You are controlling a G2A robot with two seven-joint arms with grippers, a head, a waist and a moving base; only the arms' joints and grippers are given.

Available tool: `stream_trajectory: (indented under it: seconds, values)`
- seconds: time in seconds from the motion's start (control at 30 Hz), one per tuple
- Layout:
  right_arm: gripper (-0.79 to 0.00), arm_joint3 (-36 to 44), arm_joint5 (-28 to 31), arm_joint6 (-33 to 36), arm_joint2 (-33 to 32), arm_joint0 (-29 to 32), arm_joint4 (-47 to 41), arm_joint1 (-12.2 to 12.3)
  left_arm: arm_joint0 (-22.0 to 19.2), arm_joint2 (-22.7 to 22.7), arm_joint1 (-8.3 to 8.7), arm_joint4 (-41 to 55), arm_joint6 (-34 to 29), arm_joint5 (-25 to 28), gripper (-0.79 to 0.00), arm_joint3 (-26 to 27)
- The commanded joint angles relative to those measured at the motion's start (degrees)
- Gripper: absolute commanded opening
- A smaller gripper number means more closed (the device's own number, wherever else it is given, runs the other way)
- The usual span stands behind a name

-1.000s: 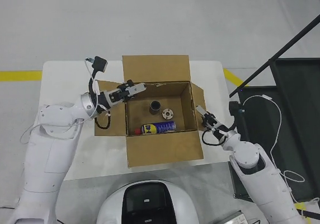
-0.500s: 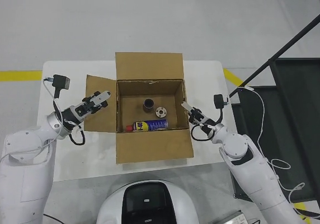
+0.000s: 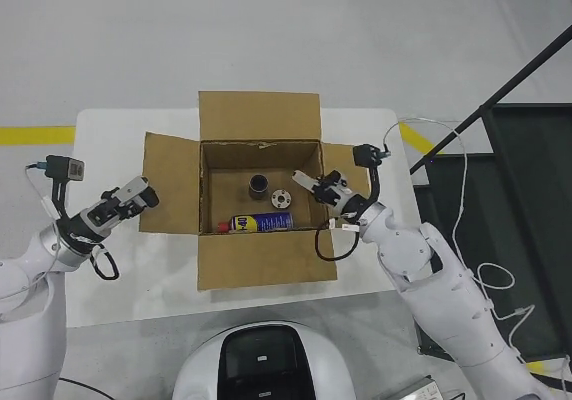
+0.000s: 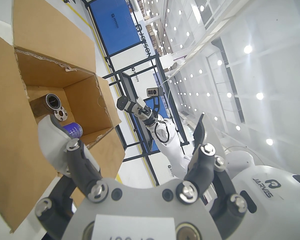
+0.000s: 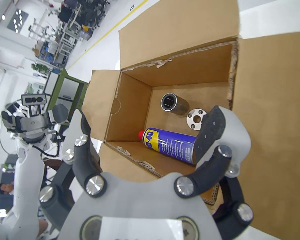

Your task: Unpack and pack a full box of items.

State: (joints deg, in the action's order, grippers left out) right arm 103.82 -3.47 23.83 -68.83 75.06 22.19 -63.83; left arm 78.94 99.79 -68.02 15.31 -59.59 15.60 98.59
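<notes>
Since box (image 3: 259, 115) stands open, can (image 3: 259, 222) lies reachable.
Left tool (image 3: 146, 192) and right tool (image 3: 304, 183) flank it, agape, empty.

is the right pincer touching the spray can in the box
Apart. The top view shows the right pincer open by the right wall of the box, with bare cardboard floor between it and the spray can lying on the bottom.
</notes>
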Motion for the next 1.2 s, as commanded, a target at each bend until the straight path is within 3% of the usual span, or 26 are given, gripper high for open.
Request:
stream_trajectory:
  seconds: [0.0,0.13,0.37,0.5,0.9,1.07,1.17]
  values:
    - [0.0,-0.9,-2.4,3.5,3.0,-3.2,4.2,-0.3,-0.4,1.5,0.41,0.3,-1.3,-0.6,0.0,-1.5]
    - [0.0,-3.9,-5.5,6.1,9.5,-9.0,9.4,-1.5,-1.4,3.4,1.09,1.4,-3.9,-0.1,0.0,-4.8]
    - [0.0,-9.0,-10.1,5.0,18.8,-15.7,17.5,-4.0,-3.3,5.3,2.26,5.6,-11.2,0.6,0.0,-11.0]
    - [0.0,-9.0,-10.1,5.0,18.8,-15.7,17.5,-4.0,-4.2,6.4,2.67,9.8,-13.2,2.6,0.0,-13.6]
    - [0.0,-9.3,-10.2,5.1,18.7,-15.8,17.7,-4.0,-4.2,6.4,2.67,9.8,-13.2,2.6,0.0,-13.6]
    - [0.0,-14.0,-10.5,13.3,20.7,-21.6,17.7,-5.2,-4.2,6.4,2.67,9.8,-13.2,2.6,0.0,-13.6]
    - [0.0,-16.9,-12.4,16.1,24.5,-26.3,23.2,-6.4,-4.2,6.4,2.67,9.8,-13.2,2.6,0.0,-13.6]
